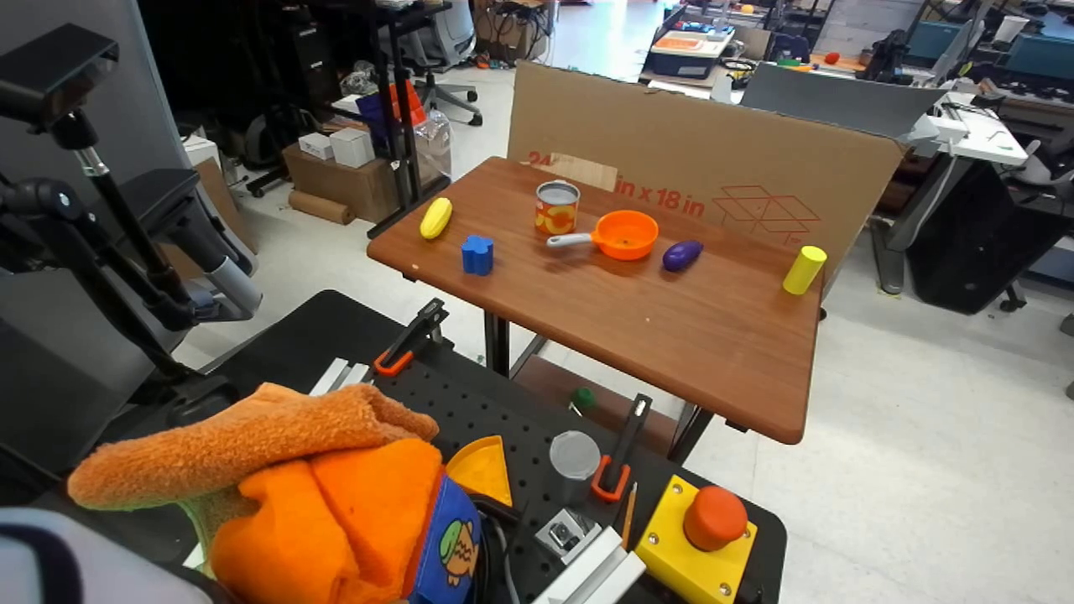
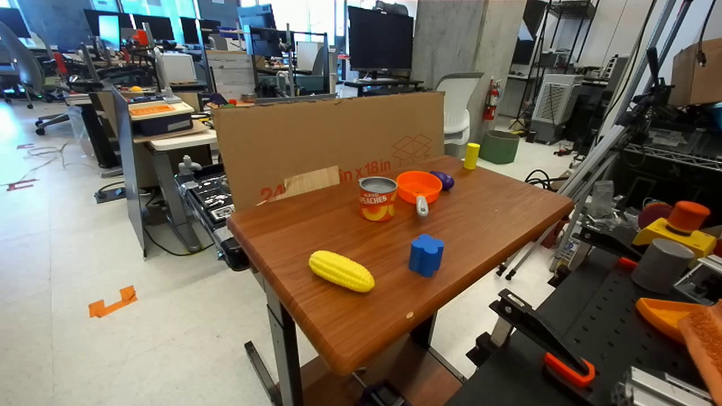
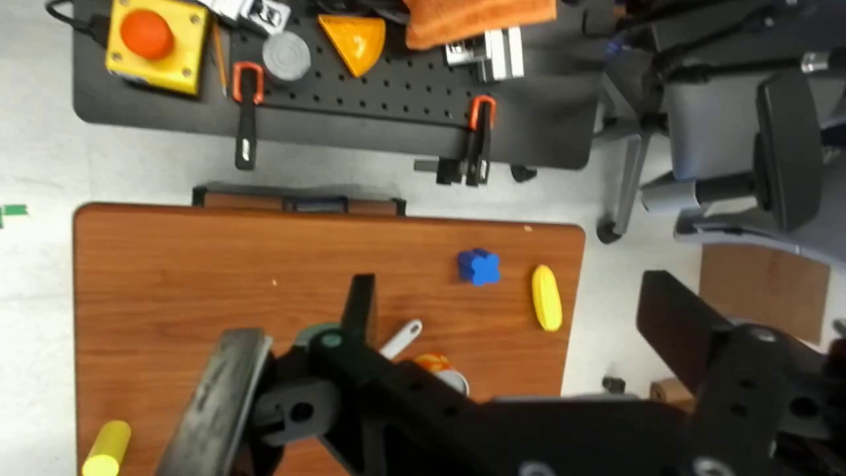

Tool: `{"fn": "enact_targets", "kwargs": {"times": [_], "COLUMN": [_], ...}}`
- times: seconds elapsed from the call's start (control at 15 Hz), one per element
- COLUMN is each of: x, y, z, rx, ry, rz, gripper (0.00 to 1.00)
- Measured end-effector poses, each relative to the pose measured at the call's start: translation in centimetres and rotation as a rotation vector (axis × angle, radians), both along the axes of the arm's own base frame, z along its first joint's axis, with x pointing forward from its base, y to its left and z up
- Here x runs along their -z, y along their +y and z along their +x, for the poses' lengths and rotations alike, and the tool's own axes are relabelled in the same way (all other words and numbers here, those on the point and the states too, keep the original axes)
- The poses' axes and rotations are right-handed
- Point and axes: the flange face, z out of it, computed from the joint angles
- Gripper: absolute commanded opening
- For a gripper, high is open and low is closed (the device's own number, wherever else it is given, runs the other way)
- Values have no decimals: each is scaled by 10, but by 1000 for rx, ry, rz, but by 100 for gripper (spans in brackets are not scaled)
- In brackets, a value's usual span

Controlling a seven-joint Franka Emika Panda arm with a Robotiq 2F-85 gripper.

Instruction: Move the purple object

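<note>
The purple object (image 1: 682,255) is a dark purple, shiny, eggplant-like lump lying on the brown table (image 1: 604,289). It lies beside the orange bowl (image 1: 627,235). In an exterior view the purple object (image 2: 444,180) is partly hidden behind the bowl (image 2: 418,186). In the wrist view it does not show; the gripper's body covers that part of the table. My gripper (image 3: 512,291) is wide open and empty, its fingers far apart, high above the table. The gripper does not show in the exterior views.
On the table are a peach can (image 1: 557,207), a blue block (image 1: 477,255), yellow corn (image 1: 436,218) and a yellow cylinder (image 1: 805,270). A cardboard sheet (image 1: 696,151) stands along the far edge. A black pegboard bench (image 1: 495,411) with clamps and a red button box (image 1: 705,537) lies opposite.
</note>
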Motion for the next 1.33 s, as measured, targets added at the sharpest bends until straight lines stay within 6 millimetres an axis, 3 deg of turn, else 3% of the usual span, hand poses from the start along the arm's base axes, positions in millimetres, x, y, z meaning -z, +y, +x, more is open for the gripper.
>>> {"fn": "enact_targets", "kwargs": {"times": [0.33, 0.67, 1.07, 1.33], "x": [32, 104, 191, 237], "y": [-14, -43, -75, -79], "z": [86, 154, 181, 189], "rx": [38, 29, 17, 35], "ry": [-178, -261, -287, -287], "rz": [100, 100, 36, 1], "gripper": [100, 100, 100, 100]}}
